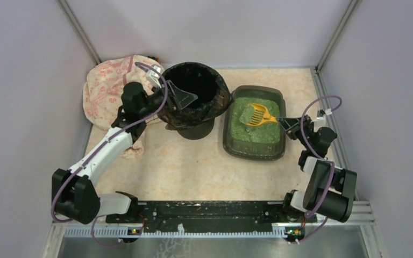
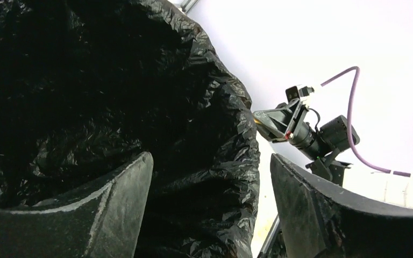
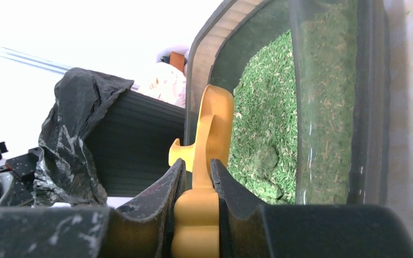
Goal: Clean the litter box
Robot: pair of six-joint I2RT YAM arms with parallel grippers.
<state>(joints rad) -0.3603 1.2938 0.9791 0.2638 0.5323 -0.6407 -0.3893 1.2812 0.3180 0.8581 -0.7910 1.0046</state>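
Observation:
The litter box (image 1: 227, 141) is a dark tray of green granules (image 1: 258, 131), right of centre. My right gripper (image 1: 286, 122) is shut on the handle of the yellow slotted scoop (image 1: 257, 114), whose head is held above the granules in the far half of the tray. The right wrist view shows the pads clamped on the handle (image 3: 198, 215), the scoop (image 3: 213, 121) standing on edge, the tray's wall (image 3: 374, 107), and dark green clumps (image 3: 263, 161). My left gripper (image 1: 185, 99) is open at the near-left rim of the black-bagged bin (image 1: 196, 86), with bag folds (image 2: 220, 177) between its fingers.
A pink patterned cloth (image 1: 110, 91) lies bunched at the far left behind my left arm. The bin stands just left of the tray and shows in the right wrist view (image 3: 134, 145). A black rail (image 1: 209, 212) runs along the near edge. Grey walls close in three sides.

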